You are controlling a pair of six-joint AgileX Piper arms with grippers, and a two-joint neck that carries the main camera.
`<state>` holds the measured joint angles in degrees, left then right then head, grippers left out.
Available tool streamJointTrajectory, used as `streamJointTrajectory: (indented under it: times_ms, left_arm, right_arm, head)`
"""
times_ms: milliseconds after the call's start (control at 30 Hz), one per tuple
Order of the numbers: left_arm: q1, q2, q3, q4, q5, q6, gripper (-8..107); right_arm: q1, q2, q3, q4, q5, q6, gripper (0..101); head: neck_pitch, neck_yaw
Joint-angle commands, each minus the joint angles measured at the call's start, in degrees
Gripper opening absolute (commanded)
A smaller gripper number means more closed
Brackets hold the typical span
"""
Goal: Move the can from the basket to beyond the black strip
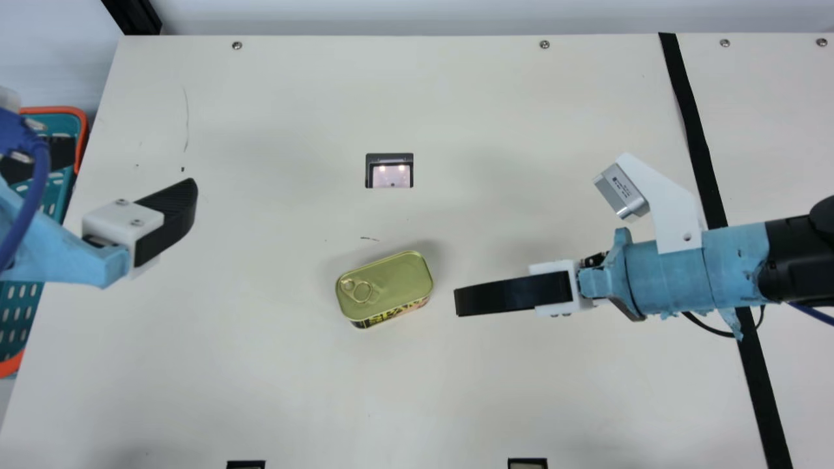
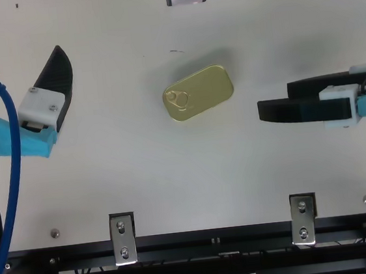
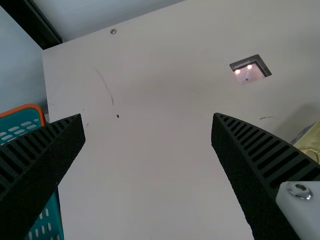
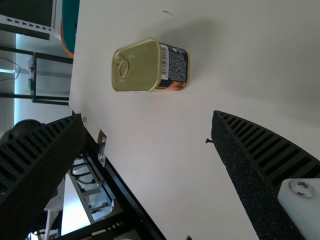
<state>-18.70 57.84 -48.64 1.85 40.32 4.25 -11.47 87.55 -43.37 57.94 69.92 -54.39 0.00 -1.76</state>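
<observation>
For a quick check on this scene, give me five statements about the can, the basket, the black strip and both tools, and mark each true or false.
1. The can rests on the table. True.
2. The can is inside the basket. False: it is outside the basket.
3. The right tool is open. True.
4. The left tool is shut on the can. False: the left tool is open and empty.
5. The can lies between the basket and the black strip. True.
</observation>
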Motion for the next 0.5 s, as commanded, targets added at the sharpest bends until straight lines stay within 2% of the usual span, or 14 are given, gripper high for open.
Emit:
streamJointTrajectory:
  times_ms: [0, 467]
  left_arm:
    - [0.00, 0.00, 0.00, 0.00, 0.00, 0.00, 90]
    - [0.00, 0.00, 0.00, 0.00, 0.00, 0.00, 90]
  right_arm:
    - [-0.04, 0.22, -0.14, -0.37, -0.02, 0.33, 101]
    - [-4.33, 5.86, -5.17, -3.18, -0.02, -1.05, 101]
  head:
    - [-0.07, -0.10]
    - [-0.07, -0.10]
